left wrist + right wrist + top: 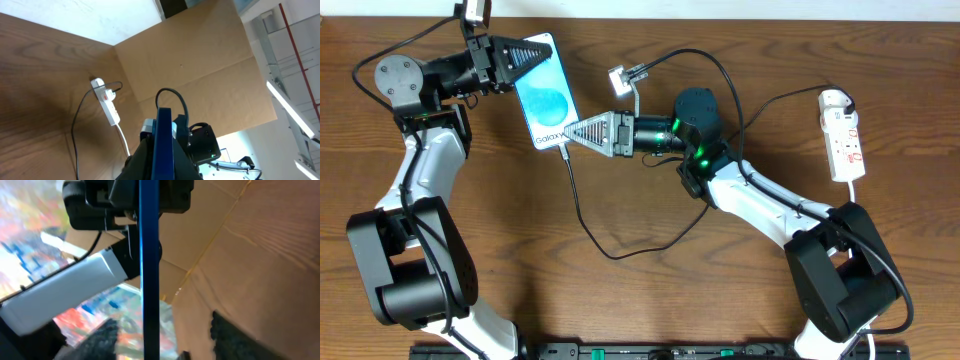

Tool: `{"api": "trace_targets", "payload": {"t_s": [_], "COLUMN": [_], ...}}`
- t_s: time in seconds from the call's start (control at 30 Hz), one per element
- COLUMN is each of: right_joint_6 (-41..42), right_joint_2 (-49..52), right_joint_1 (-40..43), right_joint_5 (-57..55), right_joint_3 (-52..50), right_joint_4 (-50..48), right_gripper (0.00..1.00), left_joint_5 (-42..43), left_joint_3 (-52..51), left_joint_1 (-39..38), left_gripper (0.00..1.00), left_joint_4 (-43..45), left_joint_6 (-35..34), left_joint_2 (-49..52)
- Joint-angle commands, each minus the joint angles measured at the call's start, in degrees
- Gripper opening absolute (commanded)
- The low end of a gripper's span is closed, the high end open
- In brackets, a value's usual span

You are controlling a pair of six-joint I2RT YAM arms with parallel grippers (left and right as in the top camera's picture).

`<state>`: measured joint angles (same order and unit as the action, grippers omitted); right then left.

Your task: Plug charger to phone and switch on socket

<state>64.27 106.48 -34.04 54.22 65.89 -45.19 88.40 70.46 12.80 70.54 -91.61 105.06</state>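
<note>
Upper left, left end effector point(540, 52) clamps phone point(548, 100) (screen up); socket point(844, 140) apart

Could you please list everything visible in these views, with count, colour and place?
phone: one, blue screen, upper left of table.
charger: one, black cable, looping from the phone's lower end across the middle of the table.
socket: one, white with red marks, far right.
white cord: one, leaving the socket's near end.
table: one, brown wood.
cardboard: brown, beyond the table.
left end effector: black, shut on the phone's top.
right end effector: at the phone's lower corner, fingers apart.
</note>
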Motion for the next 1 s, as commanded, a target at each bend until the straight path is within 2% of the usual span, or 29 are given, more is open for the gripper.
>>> {"api": "trace_targets", "payload": {"t_s": [0.0, 0.1, 0.27, 0.47, 0.73, 0.97], "right_joint_6": [-0.28, -0.68, -0.96, -5.14, -17.33, -23.65], "right_joint_2": [0.35, 0.35, 0.35, 0.35, 0.35, 0.26], "right_joint_1": [0.28, 0.37, 0.61, 1.46, 2.93, 4.9], "right_joint_5": [-0.02, 0.44, 0.63, 0.5, -5.81, -12.83], "right_joint_3": [0.7, 0.7, 0.7, 0.7, 0.7, 0.7], "right_joint_4": [-0.24, -0.24, -0.22, 5.09, 24.85, 38.62], "right_gripper": [0.72, 0.88, 0.99, 0.99, 0.99, 0.99], "left_joint_5": [-0.55, -0.55, -0.52, -0.52, -0.5, 0.33], "left_joint_3": [0.76, 0.76, 0.76, 0.76, 0.76, 0.76], "left_joint_1": [0.33, 1.53, 4.2, 7.17, 7.72, 7.72], "left_gripper": [0.08, 0.07, 0.07, 0.07, 0.07, 0.07], "left_joint_4": [0.48, 0.48, 0.48, 0.15, 0.02, 0.04], "left_joint_6": [0.22, 0.57, 0.74, 0.66, 0.68, 0.7], "left_joint_2": [-1.55, -1.55, -1.55, -1.55, -1.55, -1.55]}}
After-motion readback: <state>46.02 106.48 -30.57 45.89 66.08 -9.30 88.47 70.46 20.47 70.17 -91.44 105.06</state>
